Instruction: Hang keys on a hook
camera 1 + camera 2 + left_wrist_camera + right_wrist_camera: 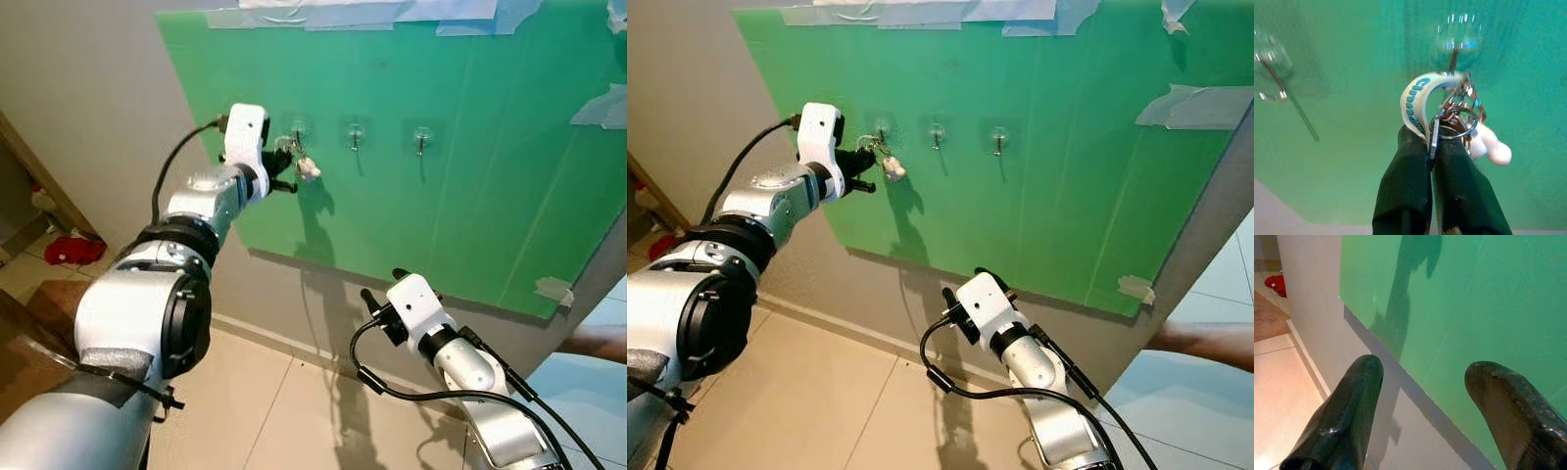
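Keys (1459, 117) at second from left of 4 hooks (1454, 54), dangling down; left gripper (1431, 147) pinches ring; right gripper (1420, 396) spread.

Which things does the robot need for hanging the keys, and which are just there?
Needed:
keys
second hook from left
left end effector, shut on the keys

Just there:
three other hooks
green board
red thing on floor
right end effector, open

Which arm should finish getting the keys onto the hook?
Left. The left gripper is shut on the keys right at the second hook from the left; the right gripper hangs open, low below the green board.
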Robot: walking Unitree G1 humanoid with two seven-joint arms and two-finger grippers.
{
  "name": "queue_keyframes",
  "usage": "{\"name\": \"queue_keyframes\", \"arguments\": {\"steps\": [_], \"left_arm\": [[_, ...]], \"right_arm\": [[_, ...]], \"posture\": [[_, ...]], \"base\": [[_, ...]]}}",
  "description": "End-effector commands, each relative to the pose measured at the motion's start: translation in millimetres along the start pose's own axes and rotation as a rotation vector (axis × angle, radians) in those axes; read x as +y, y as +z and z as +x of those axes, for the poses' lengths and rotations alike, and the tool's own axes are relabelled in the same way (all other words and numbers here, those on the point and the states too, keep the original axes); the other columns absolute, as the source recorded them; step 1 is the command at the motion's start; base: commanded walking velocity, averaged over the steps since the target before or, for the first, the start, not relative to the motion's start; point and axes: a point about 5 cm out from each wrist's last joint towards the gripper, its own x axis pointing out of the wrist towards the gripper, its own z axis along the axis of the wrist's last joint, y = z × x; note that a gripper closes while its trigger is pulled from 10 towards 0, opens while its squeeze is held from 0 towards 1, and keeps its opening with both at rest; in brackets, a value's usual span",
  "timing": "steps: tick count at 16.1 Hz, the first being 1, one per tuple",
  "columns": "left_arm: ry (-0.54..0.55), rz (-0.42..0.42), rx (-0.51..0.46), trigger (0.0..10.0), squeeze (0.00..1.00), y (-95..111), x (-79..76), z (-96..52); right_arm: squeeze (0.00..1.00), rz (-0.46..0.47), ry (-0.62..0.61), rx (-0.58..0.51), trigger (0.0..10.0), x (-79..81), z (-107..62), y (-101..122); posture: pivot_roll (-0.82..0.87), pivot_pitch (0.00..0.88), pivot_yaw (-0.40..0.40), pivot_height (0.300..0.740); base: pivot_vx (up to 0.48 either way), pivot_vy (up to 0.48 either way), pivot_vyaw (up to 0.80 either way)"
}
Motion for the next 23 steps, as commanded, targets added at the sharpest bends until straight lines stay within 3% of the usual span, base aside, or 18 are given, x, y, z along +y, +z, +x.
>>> {"name": "queue_keyframes", "arguments": {"steps": [1,7,12,14,15,16,17,20,23], "left_arm": [[0.02,-0.028,0.028,0.0,0.0,-8,5.0,-1.7],[0.032,-0.061,0.096,0.0,0.0,-33,4.0,-2.2],[0.055,0.009,0.122,0.0,0.0,-39,7.1,-3.5],[0.051,0.131,0.117,0.0,0.0,-36,5.1,-2.4],[0.05,0.23,0.088,0.0,0.0,-31,3.4,-1.5],[0.042,0.272,0.003,0.0,0.0,-23,0.5,-0.9],[0.023,0.235,-0.052,0.0,0.0,-19,-2.2,-0.8],[-0.046,0.208,-0.13,0.0,0.0,-28,-8.8,-4.9],[0.004,0.176,-0.202,0.0,0.0,-55,-0.5,-29.4]], "right_arm": [[0.0,-0.005,0.012,-0.01,10.0,2.0,1.6,5],[0.0,-0.006,0.013,-0.002,10.0,1.5,-0.4,5],[0.0,-0.006,0.012,0.003,10.0,1.7,-1.7,4],[0.0,0.023,-0.009,-0.01,10.0,1.0,-1.4,7],[0.0,0.07,-0.047,-0.032,10.0,-2.2,-0.2,12],[0.0,0.181,-0.112,-0.059,10.0,-9.3,3.5,19],[0.0,0.233,-0.141,-0.073,10.0,-13.8,6.3,23],[0.0,0.239,-0.128,-0.09,10.0,-15.8,12.6,26],[0.0,0.244,-0.1,-0.091,10.0,-12.2,19.6,26]], "posture": [[-0.25,0.0,0.159,0.74],[-0.25,0.0,0.158,0.74],[-0.26,0.0,0.16,0.74],[-0.26,0.0,0.169,0.74],[-0.25,0.0,0.17,0.74],[-0.22,0.0,0.163,0.74],[-0.22,0.0,0.163,0.74],[-0.17,0.0,0.139,0.74],[-0.11,0.0,0.099,0.74]], "base": [[0.0,0.0,0.0],[0.0,0.0,0.0],[0.0,0.0,0.0],[0.0,0.0,0.0],[0.0,0.0,0.0],[0.0,0.0,0.0],[0.0,0.0,0.0],[0.0,0.0,0.0],[0.0,0.0,0.0]]}}
